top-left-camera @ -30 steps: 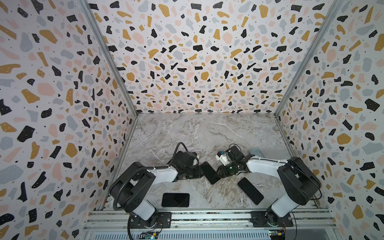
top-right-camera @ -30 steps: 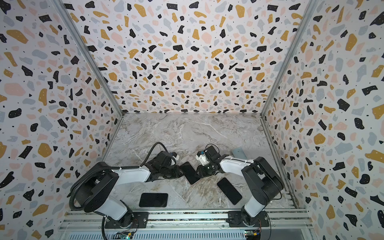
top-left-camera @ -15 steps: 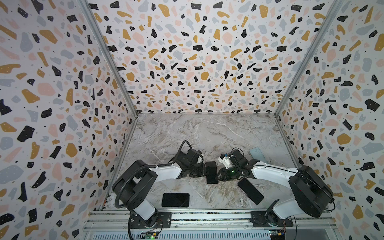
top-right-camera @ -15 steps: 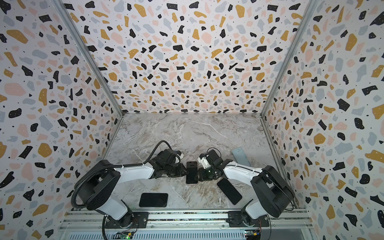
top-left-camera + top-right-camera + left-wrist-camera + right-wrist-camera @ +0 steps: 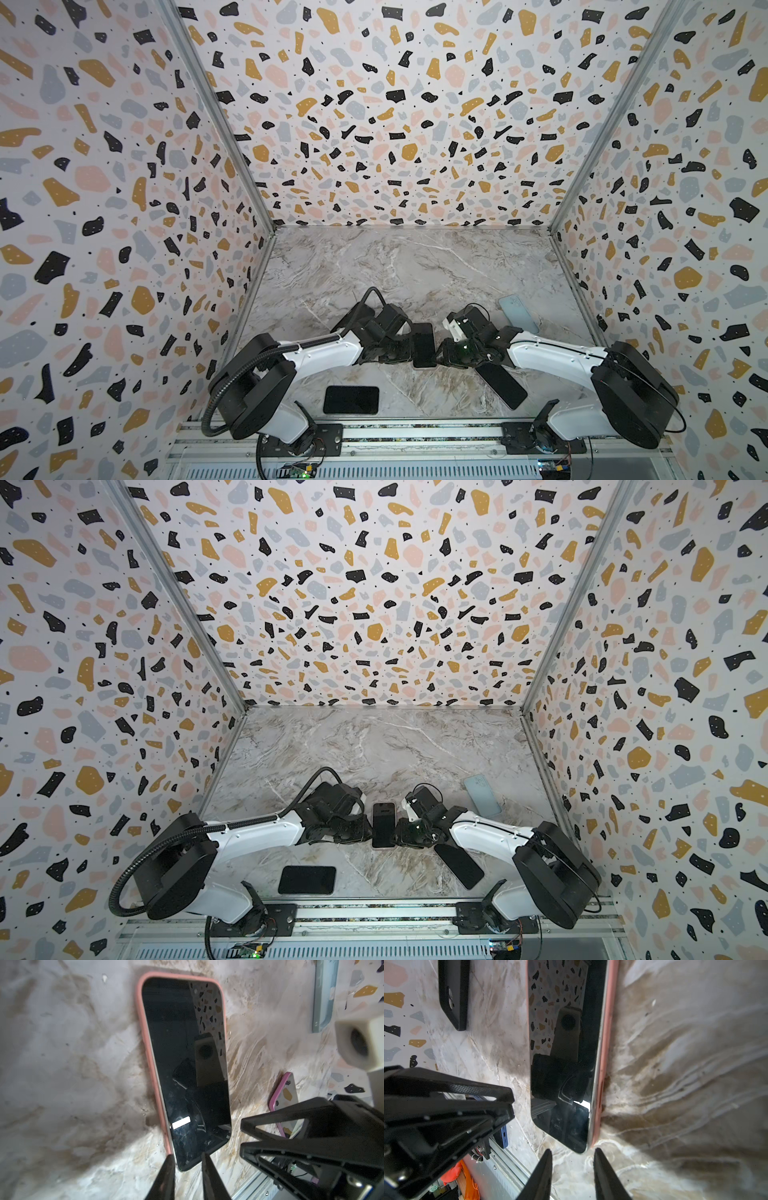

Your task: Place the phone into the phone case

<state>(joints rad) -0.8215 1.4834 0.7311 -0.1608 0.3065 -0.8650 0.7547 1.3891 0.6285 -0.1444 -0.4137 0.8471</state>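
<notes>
Pressing the phone [image 5: 185,1053] home in the pink case [image 5: 145,1039]
The phone lies screen-up inside the case, its gripper-side end seemingly proud of the rim. The left gripper [image 5: 187,1155], jaws narrowly apart, straddles one corner of that end; whether it pinches, I cannot tell. The right gripper [image 5: 572,1149] hovers just beside the case's other corner, jaws apart, empty. Push both corners down evenly, not sideways.

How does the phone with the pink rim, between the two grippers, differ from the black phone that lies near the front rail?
The pink-rimmed phone runs front to back; the black phone runs along the rail. The pink-rimmed phone has the left gripper and right gripper at its near end; the black phone lies alone. Both rest on the table.
</notes>
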